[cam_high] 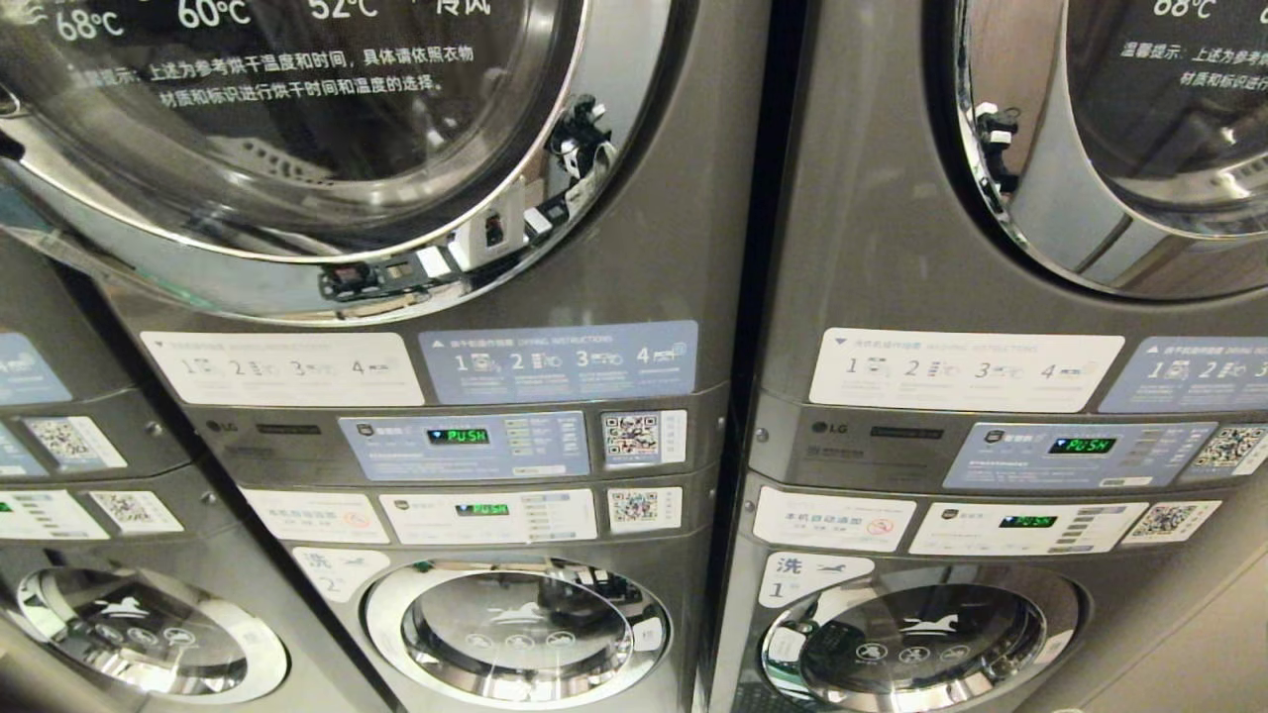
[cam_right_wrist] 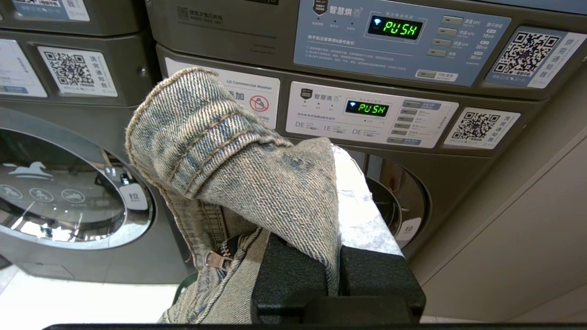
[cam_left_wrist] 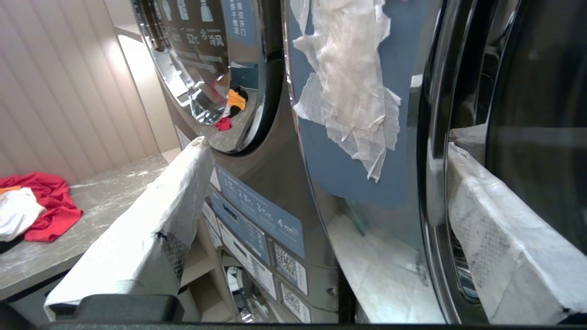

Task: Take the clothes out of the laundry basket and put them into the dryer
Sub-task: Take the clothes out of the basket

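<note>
Left wrist view: left end effector (cam_left_wrist: 321, 220) spread wide beside dryer door rim (cam_left_wrist: 431, 137) (right end effector (cam_right_wrist: 339, 256) clamped on jeans (cam_right_wrist: 238, 183)).

Four green PUSH displays (cam_high: 458, 436) — six QR stickers (cam_high: 631, 436).

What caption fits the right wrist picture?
Right end effector shut on jeans before a washer showing PUSH.

Left claw (cam_left_wrist: 321, 220) stands wide open with nothing between its fingers; right claw (cam_right_wrist: 337, 256) is clamped tight.
</note>
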Robot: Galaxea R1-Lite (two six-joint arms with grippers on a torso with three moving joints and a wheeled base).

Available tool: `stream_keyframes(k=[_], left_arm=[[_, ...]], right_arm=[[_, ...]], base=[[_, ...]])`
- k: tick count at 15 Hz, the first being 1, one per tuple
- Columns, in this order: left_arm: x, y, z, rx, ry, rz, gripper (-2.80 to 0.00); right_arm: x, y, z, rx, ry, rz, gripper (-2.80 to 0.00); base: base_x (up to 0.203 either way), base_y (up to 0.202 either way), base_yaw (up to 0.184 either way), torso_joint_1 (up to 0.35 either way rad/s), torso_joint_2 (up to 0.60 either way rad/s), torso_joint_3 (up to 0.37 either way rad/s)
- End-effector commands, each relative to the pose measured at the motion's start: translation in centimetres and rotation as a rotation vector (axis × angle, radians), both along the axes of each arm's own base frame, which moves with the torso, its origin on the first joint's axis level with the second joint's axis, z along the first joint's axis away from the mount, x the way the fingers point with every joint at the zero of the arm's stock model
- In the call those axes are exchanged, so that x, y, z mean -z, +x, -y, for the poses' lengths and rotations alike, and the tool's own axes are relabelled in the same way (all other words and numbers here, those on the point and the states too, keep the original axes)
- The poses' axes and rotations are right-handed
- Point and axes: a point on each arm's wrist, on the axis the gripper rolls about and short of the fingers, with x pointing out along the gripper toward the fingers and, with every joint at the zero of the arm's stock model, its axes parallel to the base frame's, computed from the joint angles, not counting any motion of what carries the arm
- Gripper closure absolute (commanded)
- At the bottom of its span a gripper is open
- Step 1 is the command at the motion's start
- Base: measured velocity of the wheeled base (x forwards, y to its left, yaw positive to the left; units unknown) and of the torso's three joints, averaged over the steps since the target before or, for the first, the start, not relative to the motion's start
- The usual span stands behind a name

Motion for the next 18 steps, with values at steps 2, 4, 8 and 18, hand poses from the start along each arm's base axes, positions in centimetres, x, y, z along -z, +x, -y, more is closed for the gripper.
stream_keyframes(k=[2,4,8,18], left_arm=[[-0.7,-3.4,0.3,0.004,0.005,0.04,-2.8],[-0.2,-4.8,0.7,0.019,0.012,0.027,-2.8],[-0.1,-6.0,0.9,0.021,0.017,0.028,-2.8],[-0.2,-6.1,2.2,0.068,0.021,0.017,-2.8]], right_arm=[[0.0,0.0,0.0,0.0,-0.001,-0.001,0.0],[0.0,0.0,0.0,0.0,-0.001,-0.001,0.0],[0.0,0.0,0.0,0.0,-0.001,-0.001,0.0],[0.0,0.0,0.0,0.0,-0.001,-0.001,0.0]], base=[[0.0,0.0,0.0,0.0,0.0,0.0],[0.0,0.0,0.0,0.0,0.0,0.0],[0.0,0.0,0.0,0.0,0.0,0.0],[0.0,0.0,0.0,0.0,0.0,0.0]])
